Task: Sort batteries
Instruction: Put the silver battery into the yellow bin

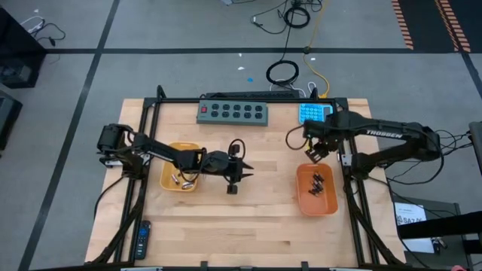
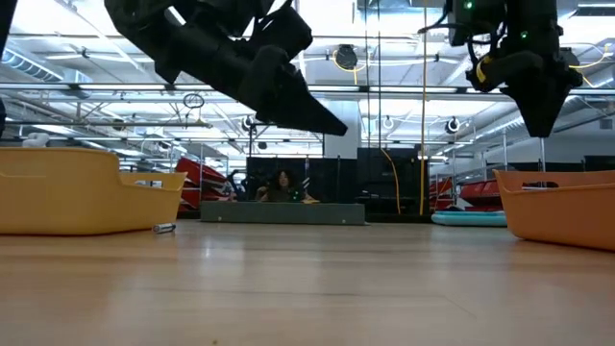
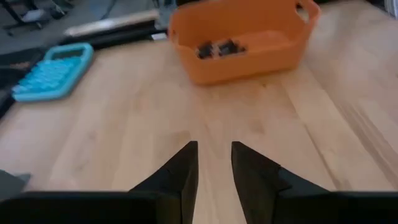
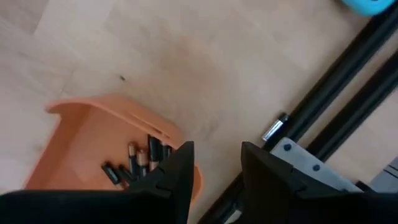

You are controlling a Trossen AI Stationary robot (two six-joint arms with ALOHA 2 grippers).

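Observation:
Dark batteries (image 4: 140,162) lie in the orange tray (image 1: 316,190) on the table's right. Silver-grey batteries (image 1: 179,179) lie in the yellow-orange tray (image 1: 181,177) on the left. One small battery (image 2: 163,228) lies on the table beside that tray. My left gripper (image 1: 239,172) hovers over the table's middle, just right of the left tray. It is open with a narrow gap (image 3: 214,168) and holds nothing. My right gripper (image 1: 312,150) hangs above the far end of the right tray, open (image 4: 216,165) and empty.
A grey power strip (image 1: 233,111) and a blue calculator (image 1: 315,113) lie along the far edge. A black remote control (image 1: 143,239) sits at the near left corner. Bare wood lies between the trays.

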